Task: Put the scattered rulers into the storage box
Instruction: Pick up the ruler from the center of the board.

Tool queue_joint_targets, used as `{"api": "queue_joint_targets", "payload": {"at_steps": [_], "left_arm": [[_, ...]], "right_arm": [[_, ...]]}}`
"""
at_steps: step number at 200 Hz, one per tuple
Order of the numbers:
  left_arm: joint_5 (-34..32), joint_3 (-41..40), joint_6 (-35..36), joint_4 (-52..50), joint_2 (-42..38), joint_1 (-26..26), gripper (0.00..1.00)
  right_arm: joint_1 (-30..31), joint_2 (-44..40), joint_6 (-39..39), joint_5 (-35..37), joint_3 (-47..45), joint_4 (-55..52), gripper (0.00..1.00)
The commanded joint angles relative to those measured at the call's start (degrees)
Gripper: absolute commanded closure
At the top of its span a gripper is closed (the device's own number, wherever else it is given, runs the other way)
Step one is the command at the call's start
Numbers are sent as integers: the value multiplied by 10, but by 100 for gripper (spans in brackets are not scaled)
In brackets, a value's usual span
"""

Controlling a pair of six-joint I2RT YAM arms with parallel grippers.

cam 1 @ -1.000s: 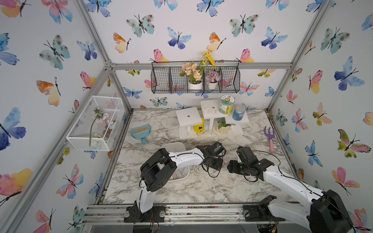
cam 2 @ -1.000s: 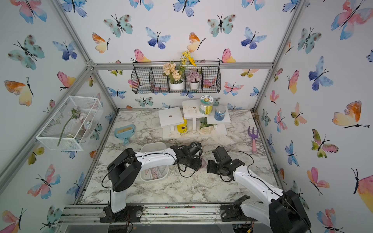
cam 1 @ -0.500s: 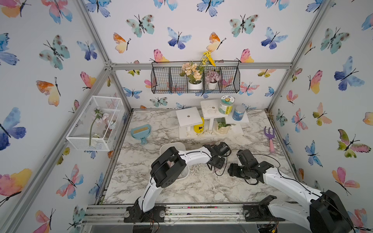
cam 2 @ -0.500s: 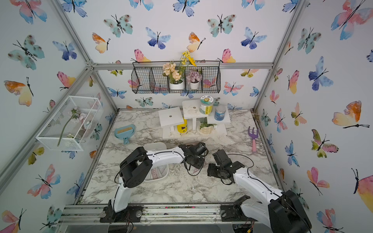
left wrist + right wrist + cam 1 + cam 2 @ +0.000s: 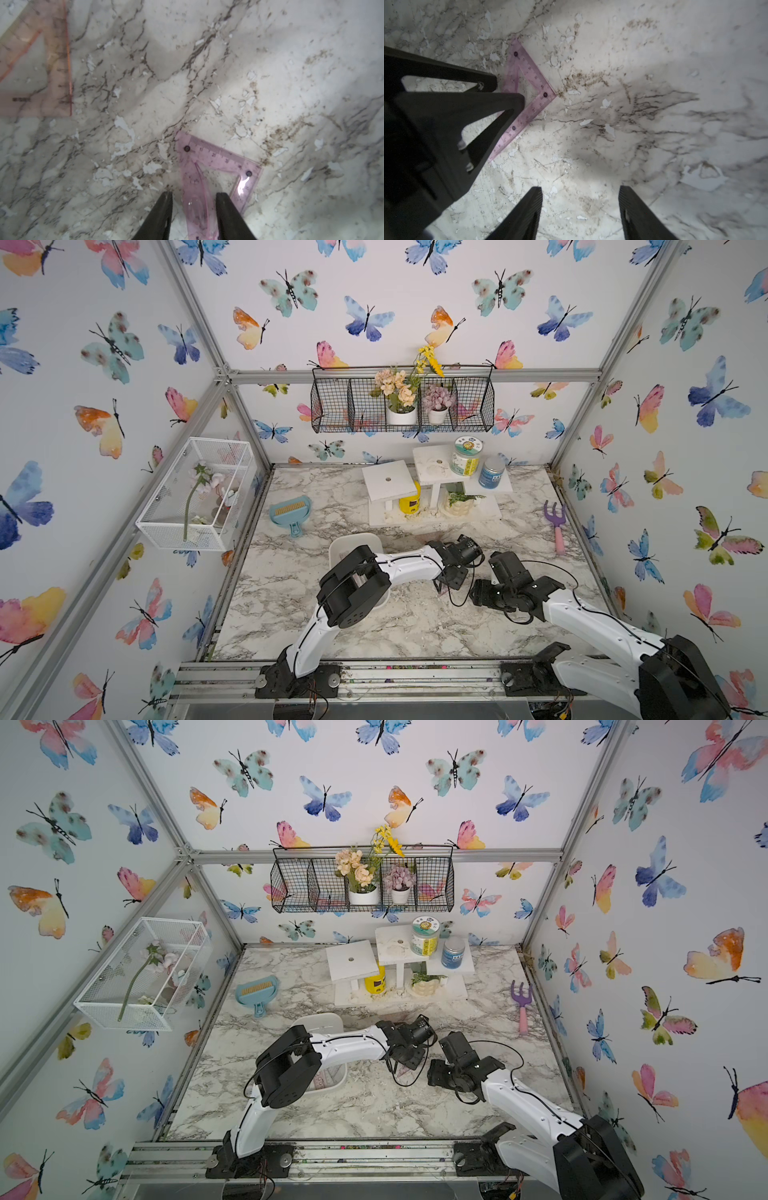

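A pink transparent triangular set square point(image 5: 209, 151) lies flat on the marble. My left gripper point(image 5: 194, 194) is down over it and open. Its jaws straddle one side of the triangle, with a small gap on one side. The right wrist view shows the same set square point(image 5: 529, 83) with the left gripper's fingers point(image 5: 500, 104) over it. A second pinkish set square point(image 5: 41, 62) lies apart. My right gripper point(image 5: 580, 189) hangs open over bare marble just right of the left gripper point(image 5: 446, 583). The white storage box point(image 5: 322, 1021) sits under the left arm, with rulers point(image 5: 328, 1079) in it.
A purple-and-pink toy fork point(image 5: 557, 526) lies at the right edge. A blue dustpan brush point(image 5: 291, 510) lies at the back left. White stands with jars point(image 5: 432, 489) fill the back middle. A white mesh basket point(image 5: 199, 493) and a black wire basket point(image 5: 403, 402) hang on the walls.
My left arm has reached rightwards from the box to the set square, and its jaws have narrowed around one side. The right arm has barely moved.
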Motion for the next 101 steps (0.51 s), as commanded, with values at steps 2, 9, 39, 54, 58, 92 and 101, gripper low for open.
{"api": "queue_joint_targets", "payload": {"at_steps": [2, 9, 39, 54, 58, 92, 101], "left_arm": [[-1, -17, -11, -26, 26, -12, 61], [1, -24, -13, -24, 24, -12, 61], [5, -52, -21, -11, 14, -13, 66], [7, -56, -21, -9, 12, -14, 72], [7, -57, -21, -9, 11, -13, 73], [13, -56, -16, -10, 10, -9, 77], [17, -58, -15, -8, 8, -6, 78]], "right_arm": [[2, -9, 10, -9, -11, 11, 35], [2, -9, 11, -9, -12, 14, 35], [2, -3, 21, -11, -23, 43, 35], [2, 5, 29, -9, -29, 61, 35], [2, 7, 31, -6, -30, 66, 36], [2, 23, 58, 4, -42, 118, 36], [1, 26, 66, 7, -42, 130, 36]]}}
